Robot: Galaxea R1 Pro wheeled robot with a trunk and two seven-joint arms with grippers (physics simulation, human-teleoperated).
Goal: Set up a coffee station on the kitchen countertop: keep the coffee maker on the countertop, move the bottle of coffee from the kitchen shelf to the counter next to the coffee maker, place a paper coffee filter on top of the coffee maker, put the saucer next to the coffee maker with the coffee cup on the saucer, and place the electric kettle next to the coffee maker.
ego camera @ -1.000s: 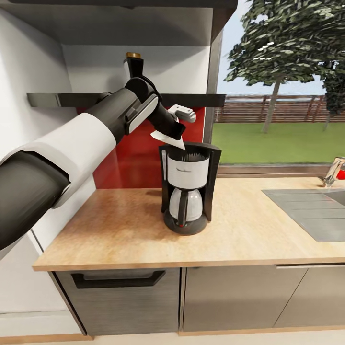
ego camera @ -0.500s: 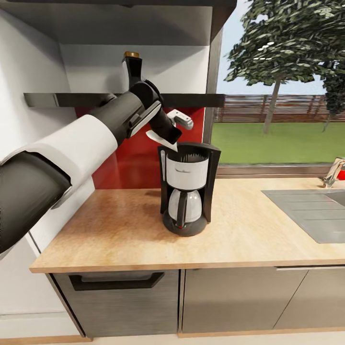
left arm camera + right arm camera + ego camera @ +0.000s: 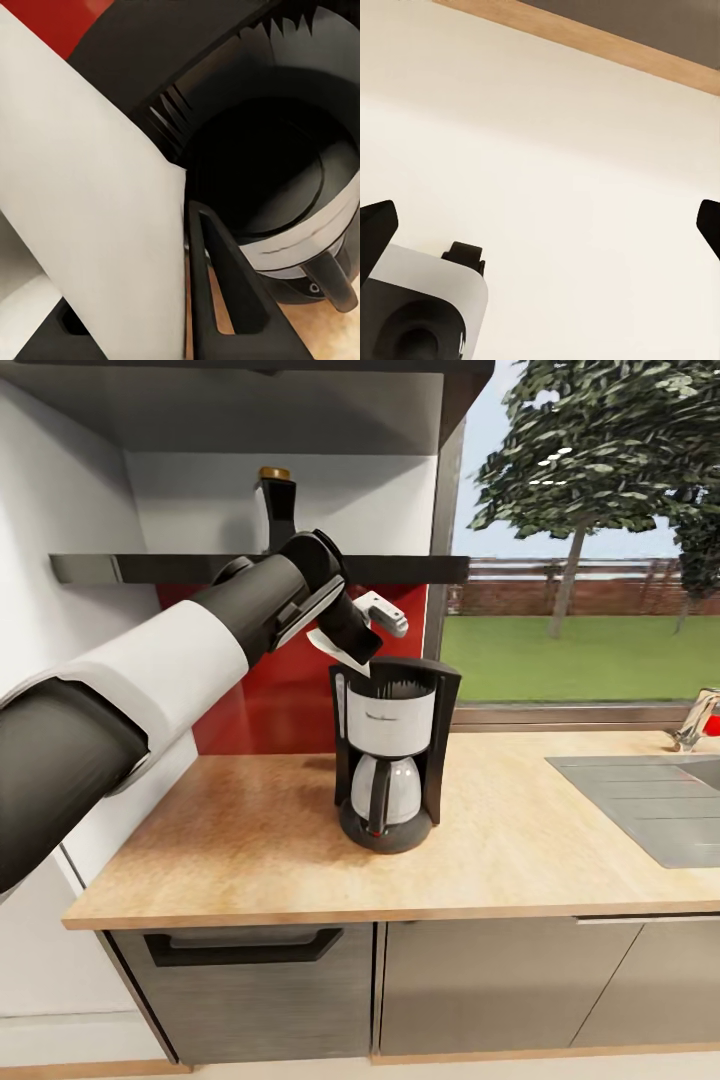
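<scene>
The coffee maker [image 3: 392,760] stands on the kitchen countertop [image 3: 250,840], black with a white upper body and a carafe. My left gripper [image 3: 358,652] hovers just above its top left rim, shut on the white paper coffee filter [image 3: 330,644]. In the left wrist view the filter [image 3: 82,195] lies flat against a black finger [image 3: 225,292], beside the machine's open round basket [image 3: 270,172]. The bottle of coffee [image 3: 277,505], dark with a gold cap, stands on the kitchen shelf [image 3: 100,568] behind my forearm. My right gripper [image 3: 540,229] is open over pale floor.
A steel sink [image 3: 645,800] and faucet [image 3: 698,720] sit at the counter's right end. A red backsplash [image 3: 260,710] and a window frame [image 3: 440,560] stand behind the machine. Grey cabinet fronts [image 3: 480,980] run below the slab.
The left gripper with the filter drew slightly back from the basket, then dipped a little toward the rim again. The head view shifted a touch.
</scene>
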